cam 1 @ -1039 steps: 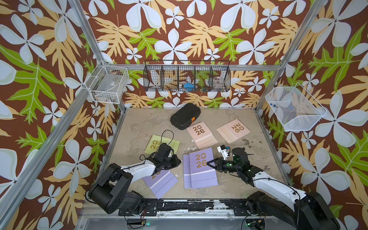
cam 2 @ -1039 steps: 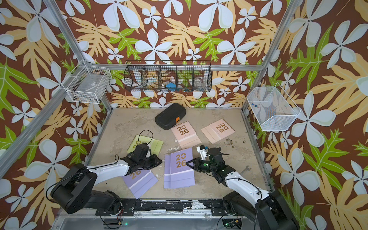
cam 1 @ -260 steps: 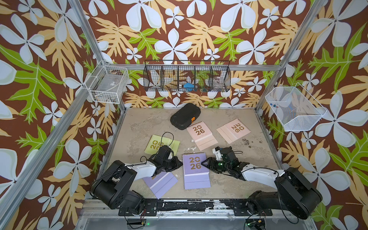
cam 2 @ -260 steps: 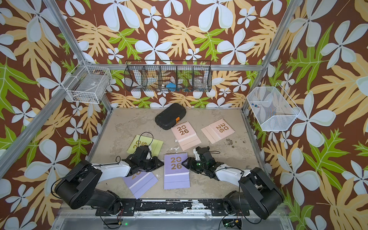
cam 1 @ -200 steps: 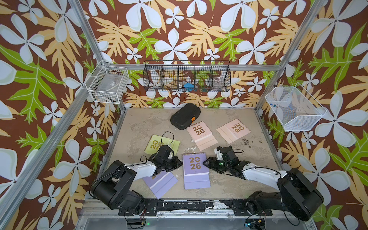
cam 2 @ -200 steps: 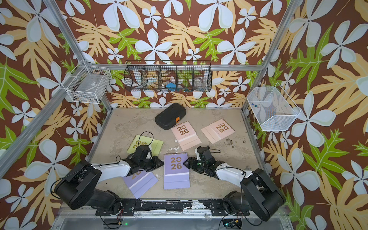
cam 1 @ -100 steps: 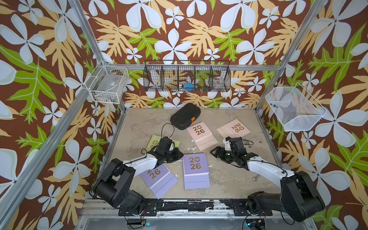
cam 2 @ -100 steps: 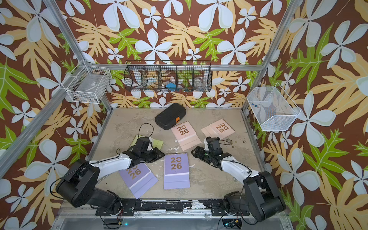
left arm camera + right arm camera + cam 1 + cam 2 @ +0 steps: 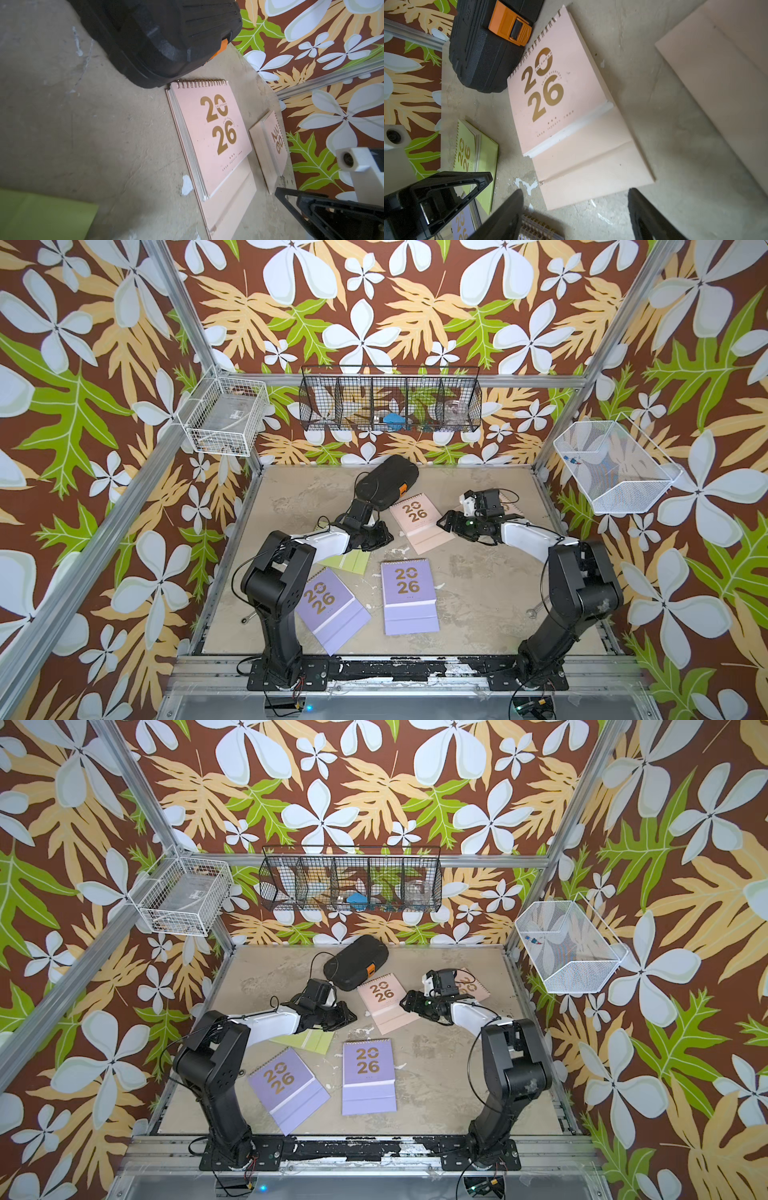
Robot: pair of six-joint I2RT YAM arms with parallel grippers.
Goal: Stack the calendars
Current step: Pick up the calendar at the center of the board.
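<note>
In both top views, a lilac stack of calendars (image 9: pixel 409 597) (image 9: pixel 369 1077) lies mid-table, with a single lilac calendar (image 9: pixel 332 610) at the front left. A lime green calendar (image 9: pixel 349 562) (image 9: pixel 475 149) lies partly under my left arm. My left gripper (image 9: pixel 380 535) (image 9: pixel 345 1019) is slightly open, low beside the pale pink calendar (image 9: pixel 419 522) (image 9: pixel 216 133) (image 9: pixel 562 104). My right gripper (image 9: pixel 446 526) (image 9: pixel 575 207) hovers open at that calendar's near right corner, nothing between its fingers. My right wrist hides part of a second pale pink calendar (image 9: pixel 505 499) (image 9: pixel 274 145).
A black case with an orange tab (image 9: pixel 386 485) (image 9: pixel 488 45) touches the pink calendar's spiral end at the back. Wire baskets (image 9: pixel 390 400) hang on the back and side walls. A small wrench (image 9: pixel 536 609) lies at the front right.
Both arms have swung from the lilac calendars toward the back. The right gripper left the lilac stack and opened wider by the pink calendar. The left arm uncovered the front-left lilac calendar.
</note>
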